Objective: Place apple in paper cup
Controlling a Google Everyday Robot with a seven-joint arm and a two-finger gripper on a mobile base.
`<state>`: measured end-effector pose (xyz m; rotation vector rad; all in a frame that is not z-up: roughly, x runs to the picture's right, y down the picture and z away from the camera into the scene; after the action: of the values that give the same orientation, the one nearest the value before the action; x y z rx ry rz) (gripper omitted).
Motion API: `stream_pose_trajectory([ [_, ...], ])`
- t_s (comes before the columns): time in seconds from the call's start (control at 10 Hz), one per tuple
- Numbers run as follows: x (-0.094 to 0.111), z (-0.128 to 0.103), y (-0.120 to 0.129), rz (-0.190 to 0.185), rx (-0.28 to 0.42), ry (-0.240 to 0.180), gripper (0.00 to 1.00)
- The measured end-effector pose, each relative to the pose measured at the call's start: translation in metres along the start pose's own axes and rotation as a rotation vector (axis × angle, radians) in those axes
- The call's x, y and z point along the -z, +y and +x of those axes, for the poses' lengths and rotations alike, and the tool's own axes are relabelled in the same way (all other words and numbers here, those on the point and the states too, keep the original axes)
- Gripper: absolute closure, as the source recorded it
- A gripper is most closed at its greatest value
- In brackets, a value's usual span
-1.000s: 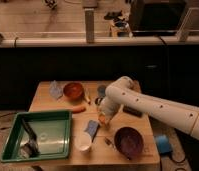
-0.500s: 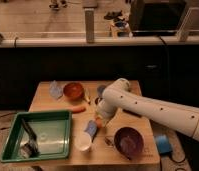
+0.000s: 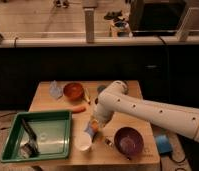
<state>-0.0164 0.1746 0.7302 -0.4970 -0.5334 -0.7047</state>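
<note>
Scanning from the left, you find the green tray (image 3: 13,145), then the paper cup (image 3: 83,144) upright on the wooden table (image 3: 45,103), the gripper (image 3: 94,125) just above and right of it, clenched on the apple (image 3: 95,123), and the purple bowl (image 3: 129,141) farther right.

Grn tray (image 3: 45,114), purple bowl (image 3: 128,141), wht paper cup (image 3: 83,144), yel-orange apple (image 3: 94,125)

gripper (image 3: 94,126) near paper cup (image 3: 83,145) — tray (image 3: 43,114), bowl (image 3: 118,138) flanking
</note>
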Motion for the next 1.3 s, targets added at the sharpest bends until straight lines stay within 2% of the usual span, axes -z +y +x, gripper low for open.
stream_pose_trajectory([
  [0.2,0.000,-0.017,-0.001,-0.009,0.039,-0.013,1.00],
  [0.6,0.000,-0.032,-0.006,-0.014,0.078,-0.030,1.00],
  [0.9,0.004,-0.011,-0.008,0.034,0.050,-0.043,1.00],
  [1.3,0.018,0.001,-0.014,0.078,0.045,-0.017,1.00],
])
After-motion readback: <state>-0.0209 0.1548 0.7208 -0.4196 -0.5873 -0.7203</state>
